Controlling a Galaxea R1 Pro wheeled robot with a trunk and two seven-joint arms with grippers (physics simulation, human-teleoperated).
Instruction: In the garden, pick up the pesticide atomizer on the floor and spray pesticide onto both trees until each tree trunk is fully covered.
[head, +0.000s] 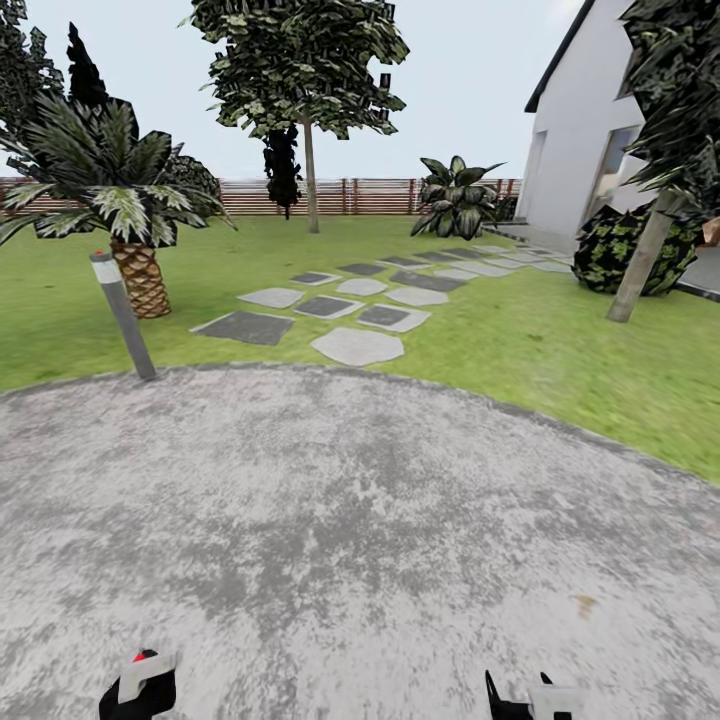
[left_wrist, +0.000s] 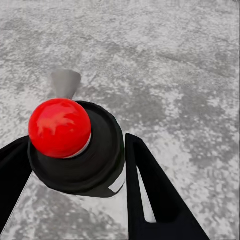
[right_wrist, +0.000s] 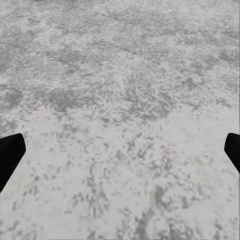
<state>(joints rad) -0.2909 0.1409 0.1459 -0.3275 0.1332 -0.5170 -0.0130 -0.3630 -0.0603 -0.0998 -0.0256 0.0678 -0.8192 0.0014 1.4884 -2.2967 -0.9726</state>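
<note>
Nearest us, our left gripper (left_wrist: 75, 175) clasped the pesticide atomizer (left_wrist: 75, 145) (right gripper (right_wrist: 120, 155) gaped empty), and, gripped loosely, it could slip onto the floor (head: 360, 520).

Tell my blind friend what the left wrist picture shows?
The left gripper has its two black fingers on either side of the pesticide atomizer, a black bottle with a round red top. Below is the mottled grey floor.

Grey mottled floor (head: 360, 540) curves against the lawn (head: 560, 350), where stepping stones (head: 360, 300) lead toward a pale-trunked tree (head: 310, 170) by the slat fence (head: 380, 196); another trunk (head: 640, 262) leans right, a palm (head: 135, 250) and lamp post (head: 122, 312) left
</note>
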